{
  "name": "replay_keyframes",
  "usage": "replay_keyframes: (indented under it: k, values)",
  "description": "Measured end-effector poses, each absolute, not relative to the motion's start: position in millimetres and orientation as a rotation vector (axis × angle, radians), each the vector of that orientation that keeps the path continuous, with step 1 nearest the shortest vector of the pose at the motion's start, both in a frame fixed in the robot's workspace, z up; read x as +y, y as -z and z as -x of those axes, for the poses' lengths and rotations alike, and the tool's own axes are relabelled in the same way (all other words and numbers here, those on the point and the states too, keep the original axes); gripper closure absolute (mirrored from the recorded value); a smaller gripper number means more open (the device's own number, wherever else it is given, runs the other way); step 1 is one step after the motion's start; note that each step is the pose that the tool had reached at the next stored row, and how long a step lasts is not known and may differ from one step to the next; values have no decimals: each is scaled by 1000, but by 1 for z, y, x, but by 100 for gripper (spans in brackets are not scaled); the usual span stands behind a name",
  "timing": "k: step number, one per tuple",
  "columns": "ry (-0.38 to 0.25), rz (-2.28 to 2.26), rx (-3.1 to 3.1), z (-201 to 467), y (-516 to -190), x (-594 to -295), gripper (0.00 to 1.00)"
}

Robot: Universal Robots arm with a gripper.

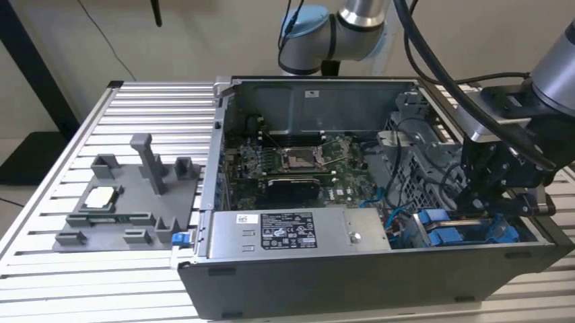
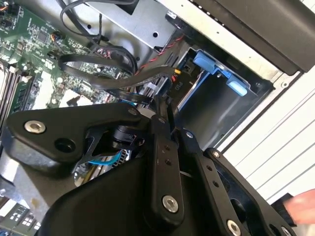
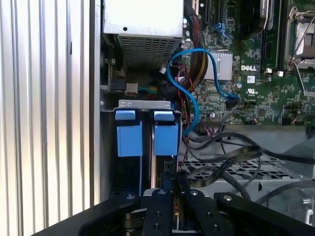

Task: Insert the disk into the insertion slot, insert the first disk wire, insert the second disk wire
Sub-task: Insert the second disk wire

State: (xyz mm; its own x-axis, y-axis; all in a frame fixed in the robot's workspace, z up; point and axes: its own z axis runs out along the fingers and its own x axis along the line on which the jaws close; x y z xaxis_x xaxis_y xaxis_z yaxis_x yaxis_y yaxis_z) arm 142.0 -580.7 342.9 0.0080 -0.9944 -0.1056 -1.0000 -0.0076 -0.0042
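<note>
Two blue carrier frames sit side by side in the insertion slot, at the corner of the open computer case beside the power-supply box. The disk is the frame farther from the case wall. Its silver side shows as a bright strip between the frames, and its long axis runs parallel to that wall, tabbed end pointing toward the power-supply box. The gripper hovers over the disk's other end, fingers drawn nearly together; I cannot tell whether anything is pinched. The case wall hems one side, while a blue cable and black wires crowd the other.
</note>
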Motion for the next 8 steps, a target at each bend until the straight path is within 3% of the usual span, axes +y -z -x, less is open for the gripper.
replay_keyframes:
  k: [8]
  values:
    - [-109,2174,2155,-144,-339,-581,84]
